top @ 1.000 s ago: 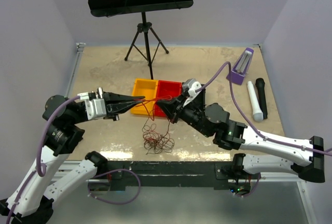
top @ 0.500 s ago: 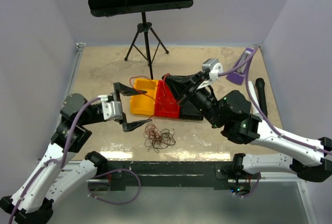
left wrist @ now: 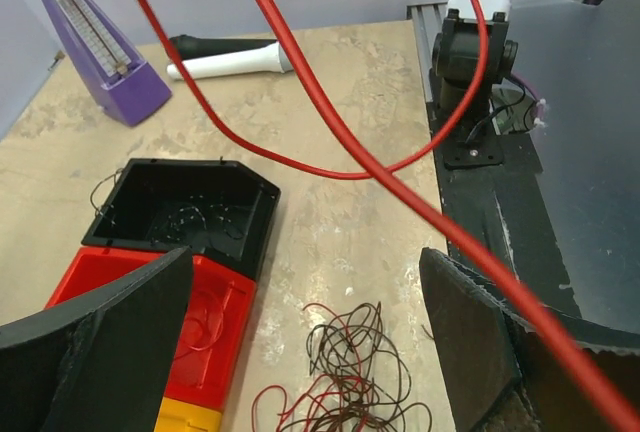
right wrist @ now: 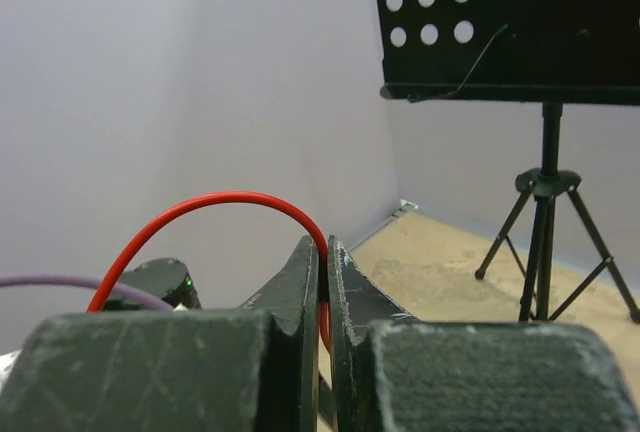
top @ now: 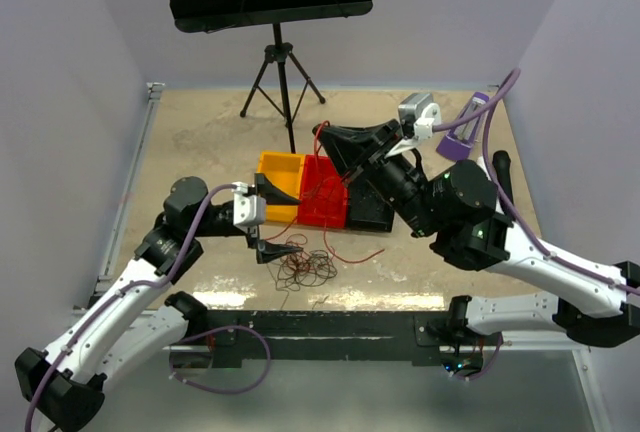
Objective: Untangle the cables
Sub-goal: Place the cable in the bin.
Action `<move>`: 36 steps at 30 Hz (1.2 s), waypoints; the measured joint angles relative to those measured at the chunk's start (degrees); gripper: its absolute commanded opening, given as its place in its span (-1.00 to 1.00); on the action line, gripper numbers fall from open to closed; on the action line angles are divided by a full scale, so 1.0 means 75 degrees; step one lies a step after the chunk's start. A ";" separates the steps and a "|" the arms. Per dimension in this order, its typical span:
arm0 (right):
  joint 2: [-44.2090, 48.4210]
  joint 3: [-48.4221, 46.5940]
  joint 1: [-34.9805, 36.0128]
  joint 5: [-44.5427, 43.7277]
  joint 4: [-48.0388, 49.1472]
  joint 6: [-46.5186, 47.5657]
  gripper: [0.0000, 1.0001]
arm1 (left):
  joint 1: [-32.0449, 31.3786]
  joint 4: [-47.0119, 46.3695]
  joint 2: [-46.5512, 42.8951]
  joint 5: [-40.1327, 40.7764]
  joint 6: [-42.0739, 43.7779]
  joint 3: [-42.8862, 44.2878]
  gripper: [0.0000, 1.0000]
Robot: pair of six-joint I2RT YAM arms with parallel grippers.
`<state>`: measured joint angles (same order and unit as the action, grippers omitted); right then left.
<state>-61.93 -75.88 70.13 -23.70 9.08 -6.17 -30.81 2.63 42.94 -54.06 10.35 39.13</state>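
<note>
The right tool, pinching one red wire, stands high beyond the clump, which lies on the surface just beside the wide-open, nearer left tool.

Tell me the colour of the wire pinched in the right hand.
The wire is red, clearest in the right wrist view.

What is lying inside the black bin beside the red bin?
The black bin holds a few thin dark wires on its floor. Its near wall hides part of the floor, so more may lie there.
</note>
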 measured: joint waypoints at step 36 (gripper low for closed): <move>-0.3567 0.0189 -0.2964 -0.0825 0.0612 0.0017 -1.00 | 0.0000 0.1087 -0.2358 0.4048 0.0723 0.0554 1.00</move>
<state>-88.68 -74.46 47.90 -29.89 13.67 -6.04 -30.81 10.79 25.26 -23.70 15.77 43.29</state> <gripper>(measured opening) 0.023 0.997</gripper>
